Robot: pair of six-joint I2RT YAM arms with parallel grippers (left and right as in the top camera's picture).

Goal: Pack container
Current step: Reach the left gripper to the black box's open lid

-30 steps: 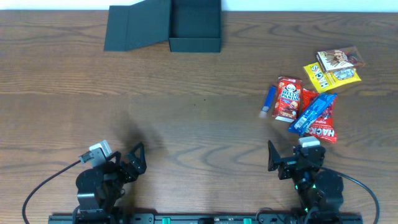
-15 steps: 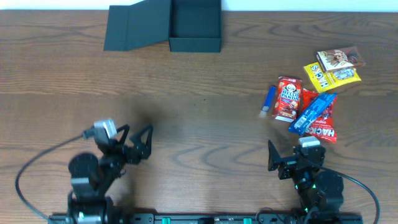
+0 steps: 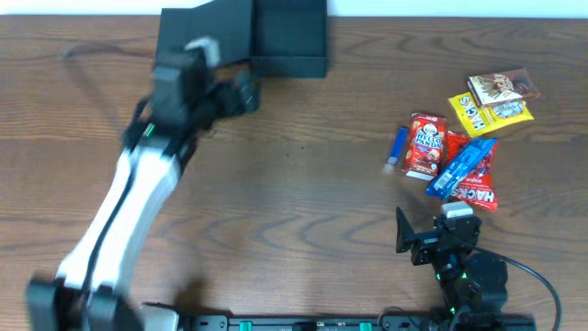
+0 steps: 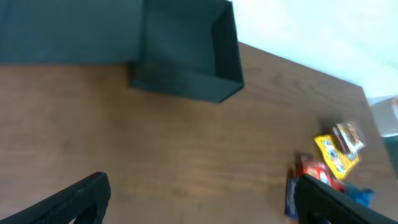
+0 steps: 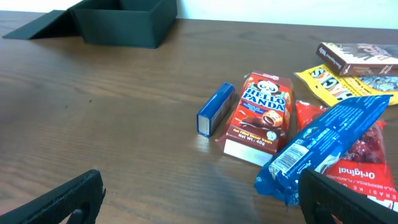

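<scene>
Wooden table [image 3: 303, 211] with container [image 3: 292, 37], snack packets [image 3: 425, 145]

White-and-black left arm [image 3: 136, 188], black cabled right arm [image 3: 462, 265]

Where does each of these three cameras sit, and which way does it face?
Overhead: fixed above the table, looking straight down; shows the left arm extended to the open container, the right arm by the snacks.
Left wrist: on the left arm, angled down at the container; the left gripper's fingers frame the bottom corners.
Right wrist: low, facing across the table past the Hello Panda box; the right gripper's fingers show likewise.
Shared: all three see the container.
</scene>
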